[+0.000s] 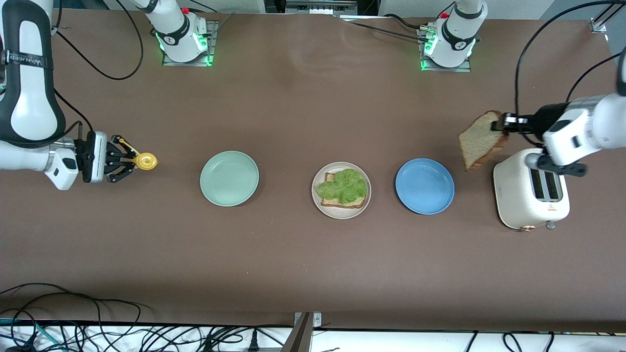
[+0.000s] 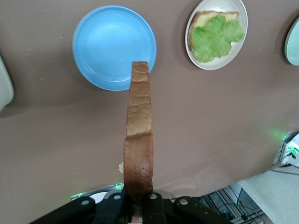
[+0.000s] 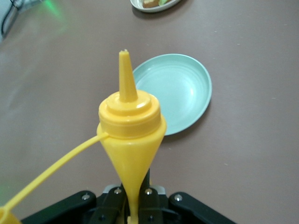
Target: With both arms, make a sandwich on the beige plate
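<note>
The left tool (image 1: 500,122) is pinching a bread slice (image 1: 481,141) by one edge, up in the air over the tabletop (image 1: 313,274) beside the toaster (image 1: 530,195). The slice hangs edge-on from the jaws, its long axis running straight out from the tool toward the blue plate (image 2: 114,46).

The beige plate (image 1: 318,198) lies one plate further on from the left tool, past the blue one, toward the right arm's end. On it a bottom slice is already covered by a lettuce leaf (image 1: 343,187).

The left arm carries the piece the sandwich lacks, so the next move is probably its carry across the blue plate, turning the slice flat over the lettuce.

The right tool (image 1: 131,160) is clamped on a yellow sauce bottle (image 3: 131,126), nozzle pointing toward the mint plate (image 1: 229,178), and is on the move.
</note>
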